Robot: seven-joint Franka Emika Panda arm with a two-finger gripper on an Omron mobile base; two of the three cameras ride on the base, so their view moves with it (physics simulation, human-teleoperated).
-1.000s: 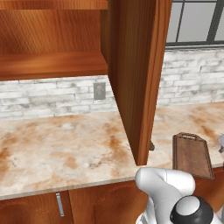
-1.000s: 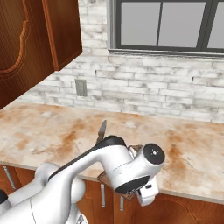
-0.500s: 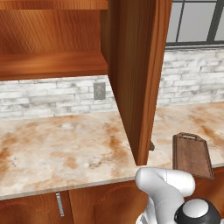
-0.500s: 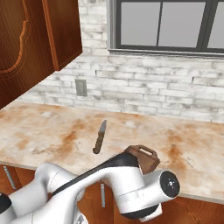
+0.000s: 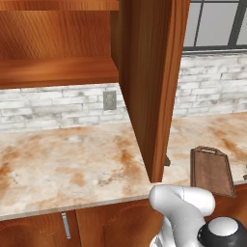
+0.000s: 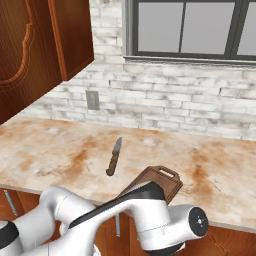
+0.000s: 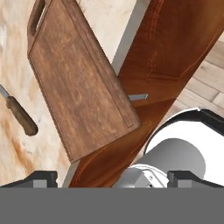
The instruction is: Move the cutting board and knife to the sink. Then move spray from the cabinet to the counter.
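So the cutting board (image 7: 81, 83) is lying flat at the front edge of the bench (image 6: 60, 150), with one corner poking out past the edge over the low cabinet doors (image 7: 170, 61) below. Its handle loop points toward the brick backsplash (image 6: 200, 105). The knife (image 6: 114, 157) is on the bench too, just beside the board on its left in the right base view, not touching it, wooden handle toward the front and blade aimed at the wall. In the hand view you can see the knife's brown handle off to the left of the board. The claw (image 7: 113, 178) is hanging out in front of the bench edge, higher than the board, with its two dark tips spread wide apart and nothing between them. In the left base view the wall cabinet (image 5: 58, 53) is open, its door (image 5: 149, 82) swung out toward the camera, and the plank shelf I can see looks bare wood. There's a wall outlet (image 5: 109, 100) on the bricks under it, and a window (image 6: 200, 30) above the backsplash further along.
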